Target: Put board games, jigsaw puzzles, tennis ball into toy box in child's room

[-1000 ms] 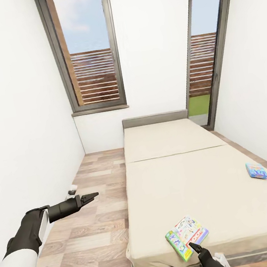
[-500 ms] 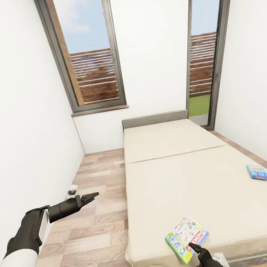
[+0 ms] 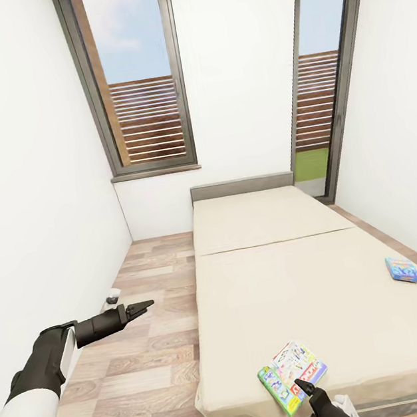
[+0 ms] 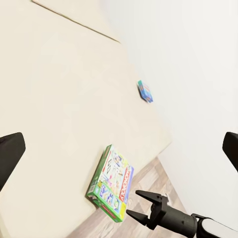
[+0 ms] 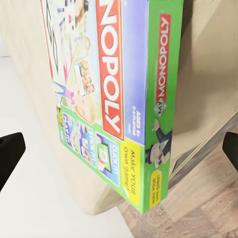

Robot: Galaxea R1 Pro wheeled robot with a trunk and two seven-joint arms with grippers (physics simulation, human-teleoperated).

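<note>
Here my right pincer point(image 3: 304, 384) hangs with its two fingers spread wide and nothing between them, its tips just short of the white-green board game point(image 3: 293, 374), a Monopoly box lying flat at the near edge of the bed point(image 3: 280, 278). In the right wrist view the box point(image 5: 114, 99) looms close, one green corner jutting past the mattress edge over the wood floor point(image 3: 127, 376); I judge that overhang is why I come in from this side, since a jaw can slide under the free corner where the mattress would otherwise block it. My fingers are held apart to clear the box's thickness, and whether they are wide enough I can only guess. My left pincer point(image 3: 142, 307) is parked out over the floor, apart from the bed, its fingers parted and empty too, kept out of the way and looking across at the work. Farther off, the smaller blue board game point(image 3: 402, 269) lies near the bed's far side edge by the wall, well apart from the first; it waits its turn.
</note>
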